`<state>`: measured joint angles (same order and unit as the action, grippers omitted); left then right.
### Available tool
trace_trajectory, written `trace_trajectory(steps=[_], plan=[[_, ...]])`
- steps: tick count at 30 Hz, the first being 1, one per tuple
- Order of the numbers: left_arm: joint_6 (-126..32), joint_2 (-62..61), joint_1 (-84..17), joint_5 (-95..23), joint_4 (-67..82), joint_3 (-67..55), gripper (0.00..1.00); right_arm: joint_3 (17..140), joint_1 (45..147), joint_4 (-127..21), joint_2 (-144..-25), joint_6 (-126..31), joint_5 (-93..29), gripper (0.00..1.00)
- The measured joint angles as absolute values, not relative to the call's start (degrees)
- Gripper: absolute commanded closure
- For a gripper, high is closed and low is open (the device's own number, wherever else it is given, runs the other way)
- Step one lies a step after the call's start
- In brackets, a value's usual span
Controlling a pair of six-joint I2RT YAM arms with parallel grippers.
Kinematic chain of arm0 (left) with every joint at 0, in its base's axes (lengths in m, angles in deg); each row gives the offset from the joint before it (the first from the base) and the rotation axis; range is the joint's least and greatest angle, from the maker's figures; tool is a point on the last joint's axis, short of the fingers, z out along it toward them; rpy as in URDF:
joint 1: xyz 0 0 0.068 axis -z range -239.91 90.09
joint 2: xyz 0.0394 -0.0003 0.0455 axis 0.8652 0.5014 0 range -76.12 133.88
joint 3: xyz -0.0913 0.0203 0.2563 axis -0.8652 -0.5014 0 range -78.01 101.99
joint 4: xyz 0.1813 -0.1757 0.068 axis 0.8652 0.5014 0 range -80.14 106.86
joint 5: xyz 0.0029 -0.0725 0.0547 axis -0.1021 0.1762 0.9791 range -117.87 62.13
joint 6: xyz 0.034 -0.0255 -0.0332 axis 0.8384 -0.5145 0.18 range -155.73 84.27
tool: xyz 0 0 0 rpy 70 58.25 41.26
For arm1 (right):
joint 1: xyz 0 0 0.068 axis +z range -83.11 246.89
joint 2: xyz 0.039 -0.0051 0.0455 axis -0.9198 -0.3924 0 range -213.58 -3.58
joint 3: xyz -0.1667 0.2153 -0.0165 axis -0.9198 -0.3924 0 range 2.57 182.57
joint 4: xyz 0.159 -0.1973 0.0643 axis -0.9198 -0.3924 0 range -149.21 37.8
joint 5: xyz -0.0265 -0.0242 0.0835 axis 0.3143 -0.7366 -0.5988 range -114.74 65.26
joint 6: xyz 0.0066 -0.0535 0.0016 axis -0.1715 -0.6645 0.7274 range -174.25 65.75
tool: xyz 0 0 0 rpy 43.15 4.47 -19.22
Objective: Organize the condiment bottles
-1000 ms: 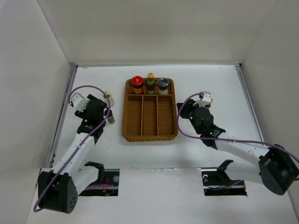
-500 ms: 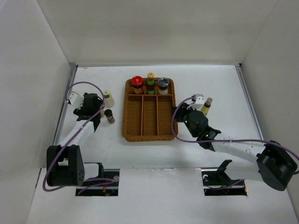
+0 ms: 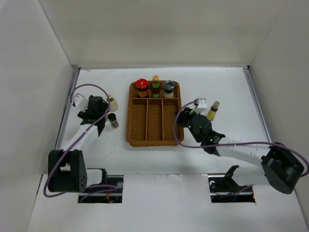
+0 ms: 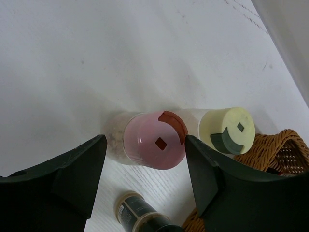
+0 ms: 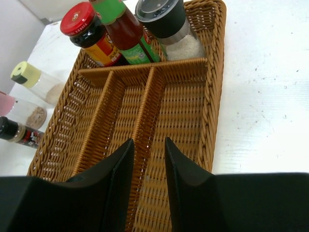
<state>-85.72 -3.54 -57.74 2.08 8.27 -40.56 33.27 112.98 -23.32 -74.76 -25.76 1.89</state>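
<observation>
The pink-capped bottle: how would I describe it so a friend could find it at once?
Find the brown wicker tray in the middle of the white table; three small bottles cluster off its left side. The pink-capped bottle is the one framed by the open left gripper. Only its cap is pink, unlike the pale-green-capped bottle and dark-capped bottle beside it.
</observation>
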Motion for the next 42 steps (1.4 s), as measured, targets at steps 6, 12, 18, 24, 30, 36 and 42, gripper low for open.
trace_trajectory(steps=[6, 12, 18, 24, 30, 36, 42], plan=[[-85.0, -0.2, -58.8, 1.4, 6.7, -38.6, 0.39, 33.7, 113.5, -23.3, -75.6, -26.1, 1.9, 0.63], [-85.0, 1.8, -59.5, -0.2, 4.3, -38.2, 0.5, 33.7, 113.5, -23.3, -75.6, -26.2, 1.9, 0.57], [-84.4, 1.9, -59.4, -0.6, 3.7, -38.2, 0.53, 33.7, 113.5, -23.3, -75.6, -26.4, 1.9, 0.45], [-84.1, 1.9, -59.0, -1.0, 3.8, -38.2, 0.43, 33.7, 113.5, -23.3, -75.6, -26.6, 2.3, 0.45], [-84.0, 2.3, -58.6, -1.3, 3.5, -38.2, 0.56, 33.7, 113.8, -23.2, -75.6, -26.7, 2.4, 0.45], [-83.8, 2.1, -58.2, -1.3, 3.4, -38.2, 0.7, 33.7, 113.9, -23.2, -75.6, -26.9, 2.5, 0.44], [-83.8, -4.9, -56.5, -0.5, 7.0, -39.8, 0.72, 33.7, 113.9, -23.2, -75.8, -26.9, 2.5, 0.44]])
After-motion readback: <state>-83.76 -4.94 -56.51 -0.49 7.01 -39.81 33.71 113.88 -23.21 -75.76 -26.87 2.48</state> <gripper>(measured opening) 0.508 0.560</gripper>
